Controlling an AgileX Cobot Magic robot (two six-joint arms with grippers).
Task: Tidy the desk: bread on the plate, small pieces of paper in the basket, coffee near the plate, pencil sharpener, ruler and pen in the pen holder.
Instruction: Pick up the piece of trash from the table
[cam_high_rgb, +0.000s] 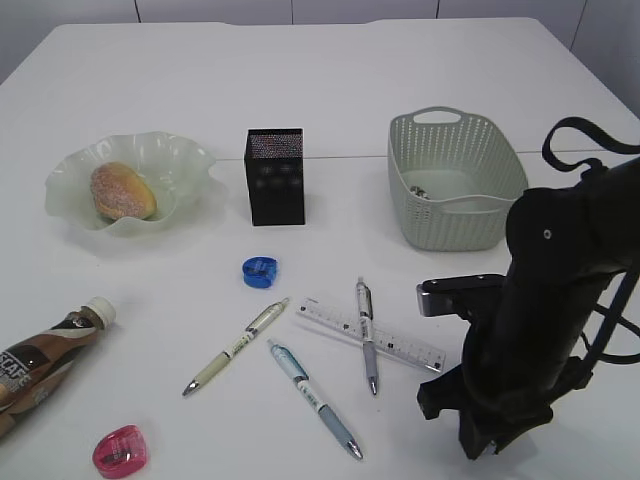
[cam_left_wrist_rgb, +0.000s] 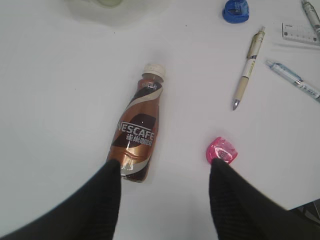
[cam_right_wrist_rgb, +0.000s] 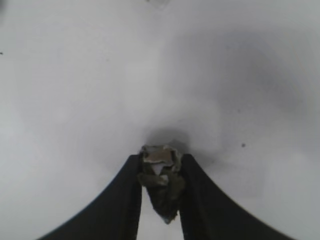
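My right gripper (cam_right_wrist_rgb: 161, 158) is shut on a crumpled small piece of paper (cam_right_wrist_rgb: 161, 179) just above the white table; in the exterior view its fingertips show near the front right. Above the lying coffee bottle (cam_left_wrist_rgb: 137, 132) and the pink pencil sharpener (cam_left_wrist_rgb: 222, 151) hovers my left gripper (cam_left_wrist_rgb: 165, 167), open and empty. The bread (cam_high_rgb: 122, 190) lies on the wavy plate (cam_high_rgb: 185, 160). A blue sharpener (cam_high_rgb: 260, 271), a ruler (cam_high_rgb: 400, 348) and three pens (cam_high_rgb: 235, 345) (cam_high_rgb: 312, 397) (cam_high_rgb: 367, 335) lie mid-table. The black pen holder (cam_high_rgb: 275, 175) stands behind them.
The pale green basket (cam_high_rgb: 455, 180) stands at the back right with a small scrap (cam_high_rgb: 418, 190) inside. One pen lies across the ruler. The coffee bottle (cam_high_rgb: 45, 365) and pink sharpener (cam_high_rgb: 120, 450) sit near the front left edge.
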